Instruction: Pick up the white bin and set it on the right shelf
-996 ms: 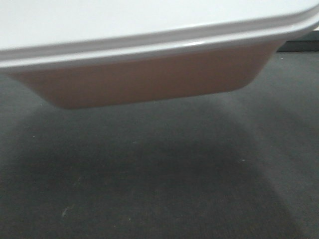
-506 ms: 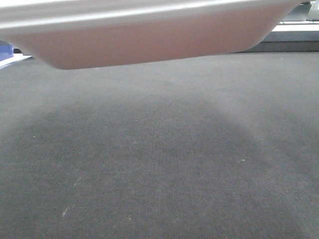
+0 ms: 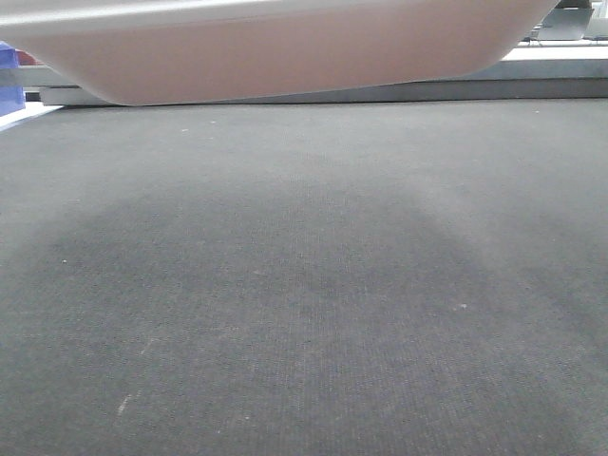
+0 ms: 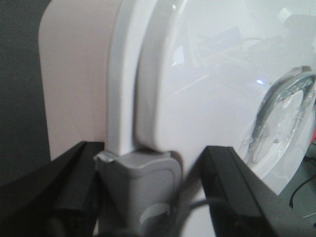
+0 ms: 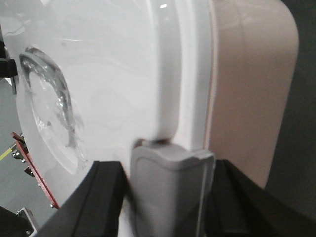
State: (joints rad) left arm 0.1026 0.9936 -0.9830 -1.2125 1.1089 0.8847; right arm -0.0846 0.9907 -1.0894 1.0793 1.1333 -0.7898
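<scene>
The white bin (image 3: 285,57) hangs above the dark grey carpeted surface (image 3: 304,285); its pinkish underside and part of its white rim show at the top of the front view. In the left wrist view its glossy lid (image 4: 212,89) and recessed handle (image 4: 276,108) fill the frame. My left gripper (image 4: 150,155) is shut around a grey latch (image 4: 140,187) on the bin's end. My right gripper (image 5: 165,168) is shut on the grey latch (image 5: 170,192) at the opposite end, beside the lid (image 5: 108,74). A pale grey rail (image 3: 560,71) past the carpet's far edge looks like the right shelf.
A blue crate (image 3: 8,81) peeks in at the far left edge of the front view. The bin's shadow darkens the middle of the carpet. A red-edged part (image 5: 29,168) shows under the bin in the right wrist view.
The bin has risen in the front view. Less of its body shows now, and the far rail and blue crate have come into sight beneath it.
</scene>
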